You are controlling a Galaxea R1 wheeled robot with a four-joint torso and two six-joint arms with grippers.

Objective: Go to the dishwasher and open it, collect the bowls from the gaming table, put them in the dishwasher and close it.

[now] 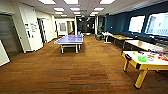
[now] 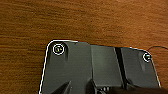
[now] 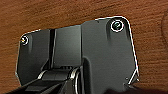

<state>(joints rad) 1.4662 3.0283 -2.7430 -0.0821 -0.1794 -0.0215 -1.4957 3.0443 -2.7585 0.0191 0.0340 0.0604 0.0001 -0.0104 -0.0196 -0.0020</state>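
Observation:
The gaming table, white-topped with a yellow edge and yellow legs, stands at the right of the head view. A lime green bowl lies on it, with an orange patch and other colourful things too blurred to name. The dishwasher is out of view. In both wrist views my arms' dark plates hang over the brown carpet, with nothing held that I can make out.
A blue table-tennis table stands mid-room ahead. Wooden tables line the dark blue right wall under bright windows. A white wall corner and a dark doorway are at the left. Brown carpet stretches ahead.

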